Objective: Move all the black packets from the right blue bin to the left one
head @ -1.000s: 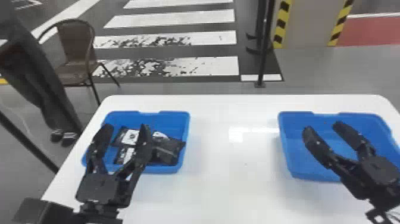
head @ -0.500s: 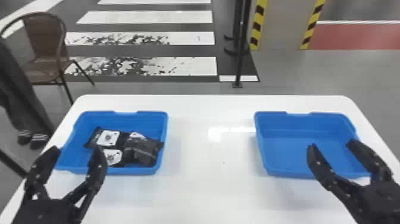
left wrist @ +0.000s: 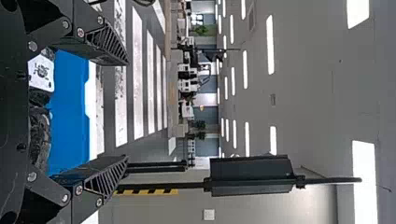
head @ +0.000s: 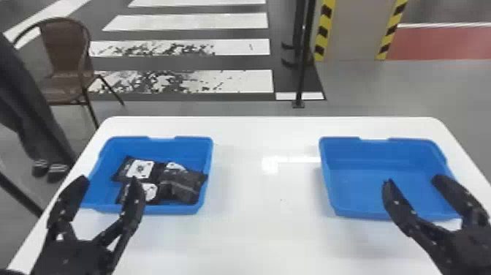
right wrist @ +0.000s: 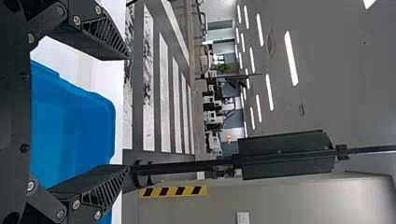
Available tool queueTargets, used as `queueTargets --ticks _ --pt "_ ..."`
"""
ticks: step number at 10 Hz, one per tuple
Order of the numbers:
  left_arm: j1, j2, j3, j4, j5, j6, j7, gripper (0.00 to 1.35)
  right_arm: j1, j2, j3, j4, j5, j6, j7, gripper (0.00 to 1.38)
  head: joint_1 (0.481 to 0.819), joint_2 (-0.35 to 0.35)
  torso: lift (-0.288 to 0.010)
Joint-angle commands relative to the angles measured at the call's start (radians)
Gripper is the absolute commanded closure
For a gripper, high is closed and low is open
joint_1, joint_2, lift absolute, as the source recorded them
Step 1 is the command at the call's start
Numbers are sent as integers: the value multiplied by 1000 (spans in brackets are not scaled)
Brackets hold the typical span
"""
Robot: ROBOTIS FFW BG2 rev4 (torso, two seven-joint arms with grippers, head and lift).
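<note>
In the head view my left gripper (head: 109,181) is open at the near left corner of the left blue bin (head: 168,209), its fingers apart with nothing between them. Several black packets (head: 188,184) with white labels lie in that bin, mostly toward its right side. My right gripper (head: 413,181), also open, hangs over the near part of the right blue bin (head: 372,153), whose visible floor is bare. The left wrist view has the left gripper (left wrist: 127,109) with a packet (left wrist: 41,73) beyond it; the right wrist view has the right gripper (right wrist: 128,112) spread above blue plastic.
Both bins stand on a white table (head: 255,234), with a wide strip of tabletop between them. Behind it are a brown chair (head: 65,62) at the left and a black pole (head: 305,55) on the floor. A person's legs are at the far left.
The head view has shifted. My left gripper has drawn back from over the left bin's packets toward its near left corner. My right gripper has shifted slightly relative to the right bin; both remain open.
</note>
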State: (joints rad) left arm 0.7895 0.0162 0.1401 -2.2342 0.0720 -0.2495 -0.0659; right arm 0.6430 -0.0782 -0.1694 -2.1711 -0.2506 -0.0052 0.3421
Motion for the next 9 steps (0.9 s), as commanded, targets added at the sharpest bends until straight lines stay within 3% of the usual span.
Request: queueTargets --ticks 1,9 --pt "-2 4 -6 2 2 -3 0 344 0 -2 0 0 -3 5 2 213 695 55 -140" --pt "-12 15 -24 0 8 -8 0 344 -15 -17 40 5 -31 17 3 213 695 60 -140"
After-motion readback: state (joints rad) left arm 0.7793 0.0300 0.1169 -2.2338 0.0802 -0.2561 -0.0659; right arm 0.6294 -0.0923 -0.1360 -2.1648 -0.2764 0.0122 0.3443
